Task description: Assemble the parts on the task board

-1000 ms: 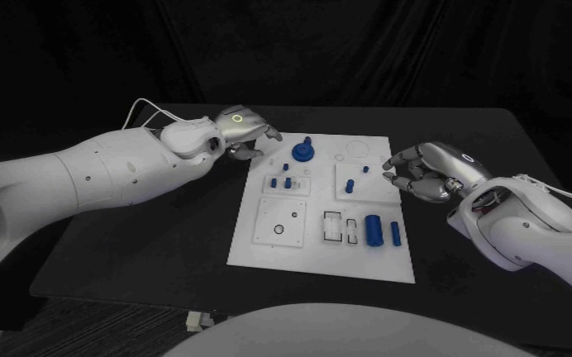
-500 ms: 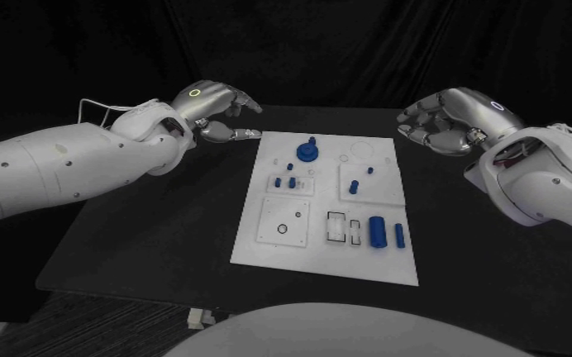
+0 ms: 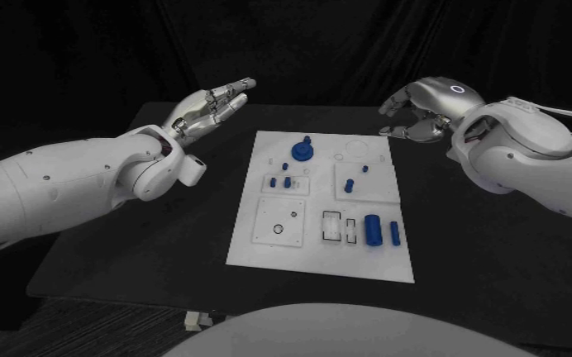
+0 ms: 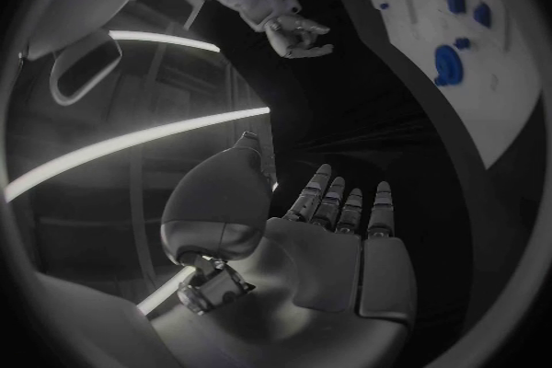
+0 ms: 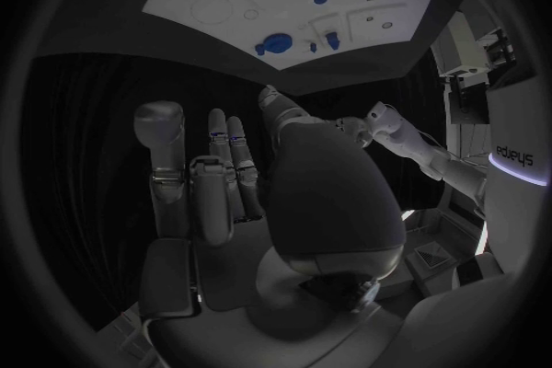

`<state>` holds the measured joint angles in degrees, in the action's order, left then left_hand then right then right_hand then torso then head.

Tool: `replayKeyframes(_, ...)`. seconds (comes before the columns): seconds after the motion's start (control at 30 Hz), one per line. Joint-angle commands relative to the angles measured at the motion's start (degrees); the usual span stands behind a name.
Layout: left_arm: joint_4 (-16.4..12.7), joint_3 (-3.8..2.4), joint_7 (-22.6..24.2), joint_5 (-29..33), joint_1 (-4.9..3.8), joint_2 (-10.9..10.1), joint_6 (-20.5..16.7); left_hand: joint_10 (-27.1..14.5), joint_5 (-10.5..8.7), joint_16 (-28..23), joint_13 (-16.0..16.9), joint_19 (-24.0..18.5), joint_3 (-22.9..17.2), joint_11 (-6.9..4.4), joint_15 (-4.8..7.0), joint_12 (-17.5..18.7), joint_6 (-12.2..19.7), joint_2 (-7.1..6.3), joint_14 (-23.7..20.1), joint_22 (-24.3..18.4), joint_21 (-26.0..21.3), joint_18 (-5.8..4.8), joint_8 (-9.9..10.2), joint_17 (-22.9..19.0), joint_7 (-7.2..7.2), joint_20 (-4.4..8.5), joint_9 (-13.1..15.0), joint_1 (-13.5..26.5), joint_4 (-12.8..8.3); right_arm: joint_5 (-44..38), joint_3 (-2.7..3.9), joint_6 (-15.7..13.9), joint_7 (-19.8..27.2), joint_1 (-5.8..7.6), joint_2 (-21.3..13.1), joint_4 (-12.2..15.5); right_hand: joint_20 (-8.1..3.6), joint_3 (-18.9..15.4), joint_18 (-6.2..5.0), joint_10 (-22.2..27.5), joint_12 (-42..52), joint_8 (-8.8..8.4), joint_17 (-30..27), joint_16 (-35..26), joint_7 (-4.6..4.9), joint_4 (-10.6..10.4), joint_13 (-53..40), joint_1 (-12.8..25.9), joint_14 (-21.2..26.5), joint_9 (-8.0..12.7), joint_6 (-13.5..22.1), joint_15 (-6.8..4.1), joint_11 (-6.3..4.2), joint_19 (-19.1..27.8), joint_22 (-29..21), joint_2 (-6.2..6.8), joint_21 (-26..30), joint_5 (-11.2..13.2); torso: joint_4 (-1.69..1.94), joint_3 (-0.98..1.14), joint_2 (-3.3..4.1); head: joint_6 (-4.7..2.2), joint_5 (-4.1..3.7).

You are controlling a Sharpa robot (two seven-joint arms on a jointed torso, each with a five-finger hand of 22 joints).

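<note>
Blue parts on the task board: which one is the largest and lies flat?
The blue cylinder in the board's near right corner, lying on its side. A slimmer blue piece lies beside it; the round part at the far edge stands upright.

Task board (image 4: 483, 46) — cut off at the left wrist view's rim.

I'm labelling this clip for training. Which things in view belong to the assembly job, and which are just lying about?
Belongs to the job:
- task board
- blue parts: round knobbed piece, large cylinder, small pegs
- left hand, held open above the table
- right hand, holding nothing

Just there:
- black table
</note>
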<state>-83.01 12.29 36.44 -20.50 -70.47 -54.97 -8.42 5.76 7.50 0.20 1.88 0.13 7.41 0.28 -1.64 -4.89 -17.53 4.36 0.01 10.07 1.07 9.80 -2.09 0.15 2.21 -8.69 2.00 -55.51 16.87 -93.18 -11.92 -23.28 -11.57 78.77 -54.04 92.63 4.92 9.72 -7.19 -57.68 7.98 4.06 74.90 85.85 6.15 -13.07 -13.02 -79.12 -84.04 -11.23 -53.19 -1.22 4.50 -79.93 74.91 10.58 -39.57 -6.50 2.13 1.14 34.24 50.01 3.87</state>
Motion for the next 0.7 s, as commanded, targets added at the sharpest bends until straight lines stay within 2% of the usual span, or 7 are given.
replayKeyframes(0.03, -1.48, -0.07, 10.93, 17.04, 0.97, -0.42, 8.75, -1.25, 0.00, -0.20, -0.18, 0.00, 1.68, -0.57, -0.10, -0.52, 1.38, 1.61, -0.01, -1.86, -0.37, 0.58, 0.25, -0.15, -0.46, -0.31, -0.11, 0.37, -0.03, -4.63, 0.02, 6.40, 1.63, -0.75, 1.08, -1.62, -0.31, -1.87, -0.58, 0.39, -0.76, -0.24, 1.75, -0.40, -0.13, -0.61, 1.42, -1.76, -2.53, 0.94, 0.32, -0.24, -0.01, 0.17, 3.91, -1.06, 1.16, -2.64, 0.12, -0.39, 0.20, -0.01, -0.79)
replayKeyframes(0.17, -2.05, -0.07, 12.56, 17.85, 1.90, -0.80, 8.21, -2.04, 3.01, -0.20, -0.20, -0.09, 3.72, -1.64, -1.95, -2.12, 2.40, 2.90, -0.01, -4.32, -0.54, 0.34, 0.35, -0.15, -1.41, -2.52, -0.20, -1.67, -0.14, -5.03, 0.02, 8.63, 2.60, -1.49, 2.70, -3.59, -0.40, -1.55, -0.71, 1.25, -1.41, -0.16, 1.04, -0.71, -0.01, 0.54, 2.89, -5.16, -2.20, 1.81, 0.32, -0.33, -0.11, 0.49, 3.73, -2.07, 2.81, -7.76, 0.21, -0.77, 0.26, -0.01, -1.46)
replayKeyframes(0.37, -2.73, -0.07, 14.52, 15.44, 2.47, -1.80, 6.39, -2.59, 1.99, -0.20, -0.22, -0.06, 5.78, -2.22, -0.28, -3.46, 3.21, 3.78, -0.01, -5.18, -0.58, 0.57, 0.42, -0.15, -2.05, -0.49, -0.27, -1.88, -0.10, -5.24, 0.02, 11.45, 3.26, -2.30, 4.68, -5.50, -0.41, -0.99, -0.74, 1.49, -1.44, -0.05, 1.07, -0.70, 0.78, 1.53, 3.95, -6.82, -2.14, 2.37, 0.00, -0.32, -0.09, 0.56, 3.85, -2.48, 3.40, -7.89, 0.17, -0.82, 0.14, -0.01, -2.07)
replayKeyframes(0.47, -3.39, -0.07, 15.50, 12.86, 2.58, -2.37, 5.74, -2.89, -2.56, -0.20, -0.20, -0.04, 1.16, -2.32, -0.42, -4.72, 2.72, -7.96, -0.01, -5.95, -0.62, 0.41, 0.39, -0.15, -2.15, 0.10, -0.24, -2.92, 0.34, -5.29, 0.02, 12.42, 3.63, -2.95, 5.62, -6.58, -0.39, -1.40, -0.74, 1.45, -1.33, -0.05, 1.10, -0.68, 0.89, 1.22, 4.30, -6.28, -2.14, 2.58, -0.12, -0.29, -0.07, 0.51, 3.91, -2.45, 3.51, -6.45, 0.14, -0.73, 0.21, -0.01, -2.89)
replayKeyframes(0.5, -3.66, -0.07, 15.73, 12.19, 2.60, -2.54, 5.49, -2.90, -3.74, -0.20, -0.20, -0.04, 1.21, -2.61, -0.48, -4.75, 2.82, -10.19, -0.01, -6.00, -0.63, 0.41, 0.39, -0.15, -2.35, 0.08, -0.24, -2.96, 0.27, -5.29, 0.02, 12.62, 3.75, -3.22, 5.90, -6.94, -0.39, -1.43, -0.73, 1.45, -1.32, -0.05, 1.08, -0.69, 0.90, 1.20, 4.32, -6.25, -2.13, 2.59, -0.11, -0.29, -0.07, 0.50, 3.93, -2.45, 3.47, -6.38, 0.13, -0.74, 0.21, -0.01, -3.09)
replayKeyframes(0.6, -4.38, -0.07, 16.02, 11.08, 2.63, -2.93, 4.99, -2.93, -3.75, -0.20, -0.19, -0.03, 0.62, -2.90, -0.46, -5.01, 3.00, -11.80, -0.01, -6.11, -0.63, 0.41, 0.41, -0.15, -2.69, 0.08, -0.26, -3.75, 0.34, -5.31, 0.02, 12.99, 4.08, -3.96, 6.53, -7.73, -0.36, -1.33, -0.74, 1.53, -1.28, -0.14, 1.00, -0.71, 1.23, 1.38, 4.64, -6.61, -2.09, 2.81, 0.04, -0.22, 0.08, 0.50, 3.96, -2.60, 3.70, -8.25, 0.20, -0.72, 0.16, -0.01, -3.45)
replayKeyframes(0.7, -4.80, -0.07, 16.09, 10.49, 2.65, -3.22, 4.96, -3.14, -1.47, -0.20, -0.21, -0.01, -0.47, -2.69, -1.15, -5.11, 3.55, -10.19, -0.01, -6.22, -0.63, 0.30, 0.46, -0.15, -2.57, -0.22, -0.31, -5.31, 0.29, -5.32, 0.03, 13.34, 4.36, -4.73, 7.07, -8.40, -0.30, -0.73, -0.74, 1.01, -0.94, -0.09, 0.97, -0.72, 1.51, 1.77, 5.13, -7.16, -2.05, 3.08, -0.17, -0.11, 0.26, 0.50, 4.10, -2.71, 4.01, -12.63, 0.17, -0.74, 0.16, -0.01, -3.83)
